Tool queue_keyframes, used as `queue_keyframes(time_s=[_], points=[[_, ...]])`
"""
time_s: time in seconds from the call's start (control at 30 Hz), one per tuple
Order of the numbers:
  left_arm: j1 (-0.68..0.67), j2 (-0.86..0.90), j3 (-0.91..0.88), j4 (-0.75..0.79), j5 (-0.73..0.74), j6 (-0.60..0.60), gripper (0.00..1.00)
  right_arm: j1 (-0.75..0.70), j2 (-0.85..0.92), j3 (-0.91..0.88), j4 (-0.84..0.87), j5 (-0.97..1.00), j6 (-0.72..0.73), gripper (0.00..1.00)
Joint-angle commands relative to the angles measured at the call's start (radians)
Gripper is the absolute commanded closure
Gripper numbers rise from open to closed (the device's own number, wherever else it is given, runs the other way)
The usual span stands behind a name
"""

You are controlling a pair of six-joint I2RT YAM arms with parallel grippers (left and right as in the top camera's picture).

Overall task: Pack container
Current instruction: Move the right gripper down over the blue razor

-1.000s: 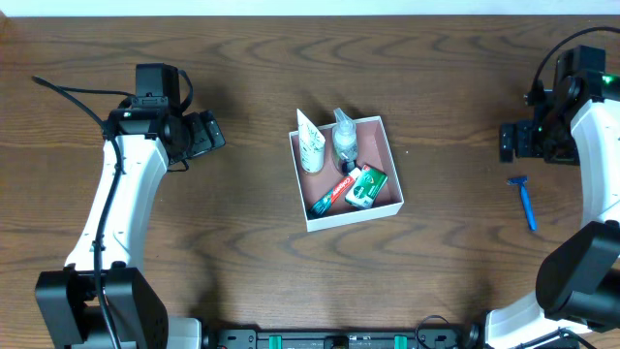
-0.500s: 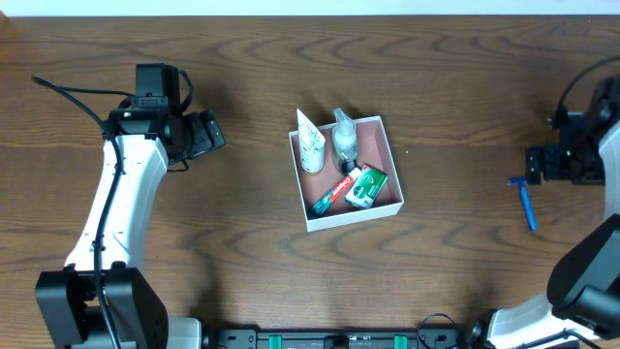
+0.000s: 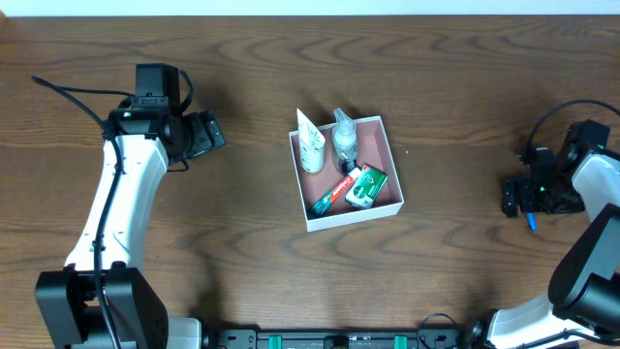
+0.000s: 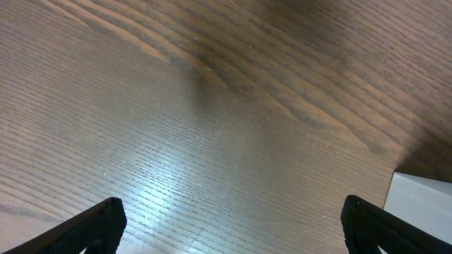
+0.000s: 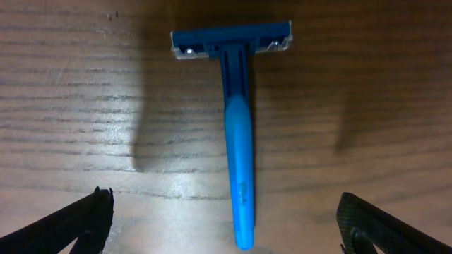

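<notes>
Over the last second the right gripper has swung down to hang over the blue razor, jaws wide apart and holding nothing. The razor is the one item still outside, well to the right of the container, so I judge the pickup comes next. The container lies between the two grippers and already holds a white tube, a clear bottle, a toothpaste tube and a green-and-white soap box, with bare floor mainly along its right side. The left gripper has not moved, jaws apart and empty well to the container's left, and nothing lies between razor and container.

A blue razor lies flat on the dark wood-grain table.
</notes>
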Motion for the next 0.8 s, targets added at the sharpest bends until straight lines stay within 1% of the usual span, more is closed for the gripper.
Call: queue_keyframes(time_s=[0.0, 0.37, 0.53, 0.77], points=[[0.003, -0.005, 0.000, 0.000, -0.001, 0.009, 0.02, 0.003, 0.005, -0.006, 0.024, -0.008, -0.042, 0.02], [0.003, -0.005, 0.000, 0.000, -0.001, 0.009, 0.02, 0.003, 0.009, -0.063, 0.160, -0.005, -0.067, 0.01], [0.003, -0.005, 0.000, 0.000, -0.001, 0.009, 0.02, 0.003, 0.009, -0.085, 0.178, -0.005, -0.068, 0.01], [0.003, -0.005, 0.000, 0.000, -0.001, 0.009, 0.02, 0.003, 0.009, -0.097, 0.203, -0.009, -0.068, 0.04]])
